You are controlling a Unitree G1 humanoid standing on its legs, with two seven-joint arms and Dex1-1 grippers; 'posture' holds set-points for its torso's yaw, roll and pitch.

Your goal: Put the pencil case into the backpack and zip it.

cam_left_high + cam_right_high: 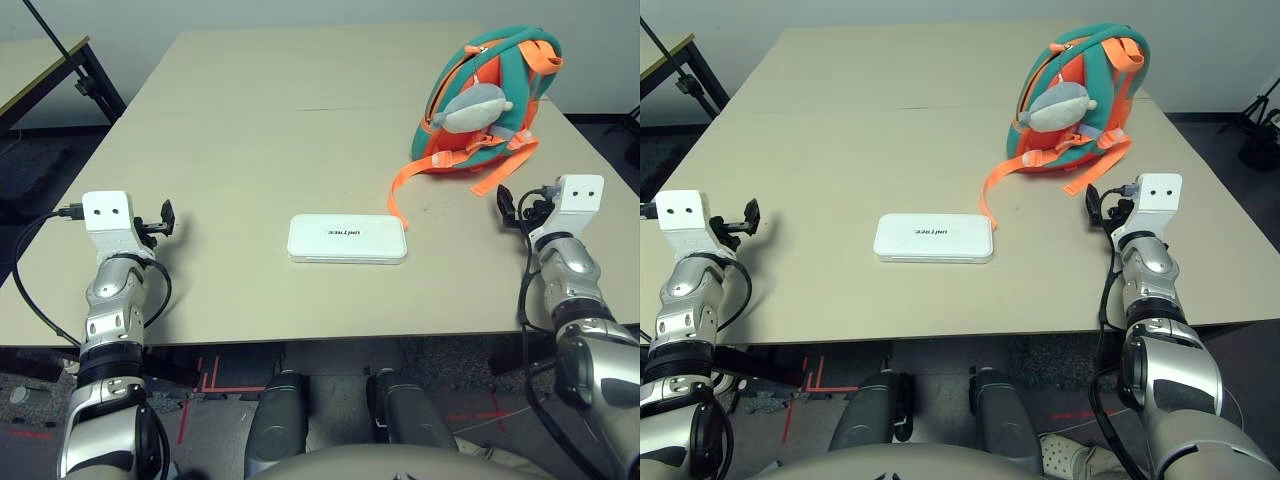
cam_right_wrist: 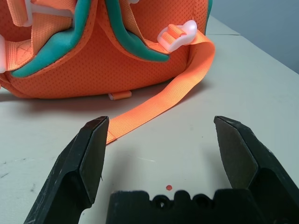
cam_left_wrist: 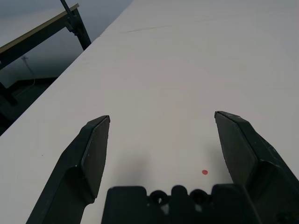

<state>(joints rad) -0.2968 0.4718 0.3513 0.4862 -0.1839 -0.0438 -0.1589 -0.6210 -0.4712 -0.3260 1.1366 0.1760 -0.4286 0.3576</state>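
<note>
Both claws spread wide and empty: left claw [image 1: 165,219] low over the table [image 1: 240,130] near its left edge, right claw [image 1: 507,205] low near the right edge, each pointing ahead and level. Nothing gripped, nothing touched.

Looks like the very start of the task: no step done yet, with the case outside the bag and the bag's zip not readable from here.

From the left claw, pencil case [image 1: 347,239] at about three o'clock, well apart, flat on the table near the front edge, roughly midway between the two claws. From the right claw, same case at about nine o'clock, somewhat nearer; backpack [image 1: 485,100] at about eleven o'clock, near, standing upright on the table with straps and plush fish [image 1: 475,105] facing the front edge. Loose orange strap [image 2: 161,105] trailing across the table just ahead of the right claw, another running down toward the case's far right corner.

Probably calls next for a reach inward to the case, clear of the strap, plus a check that the bag's mouth is open.
</note>
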